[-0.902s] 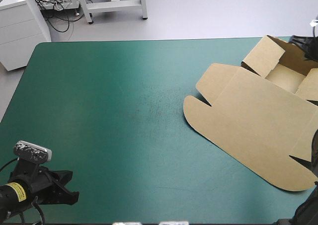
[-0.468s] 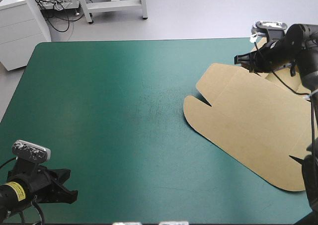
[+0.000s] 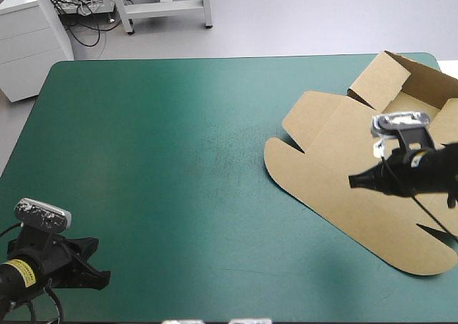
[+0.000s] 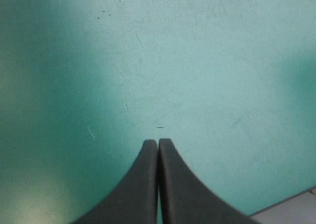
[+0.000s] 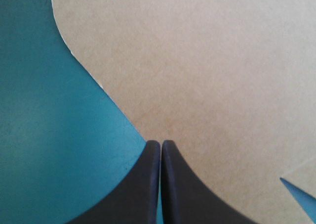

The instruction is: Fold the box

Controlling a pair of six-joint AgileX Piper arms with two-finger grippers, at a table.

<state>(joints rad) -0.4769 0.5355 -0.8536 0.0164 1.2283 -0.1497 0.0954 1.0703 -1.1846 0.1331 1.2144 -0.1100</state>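
Right gripper [image 3: 354, 182], fingers together, hangs pointing steeply down over the flat lid of the box [image 3: 322, 152] at the right of the table [image 3: 179, 159], hiding part of it; left gripper [image 3: 104, 275], likewise together, sits low at the near-left corner.

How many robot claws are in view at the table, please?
2. The left claw, shut, is over the bare near left corner of the teal-green cover; the right claw, shut, is over the flat lid of the box. None seems hidden.
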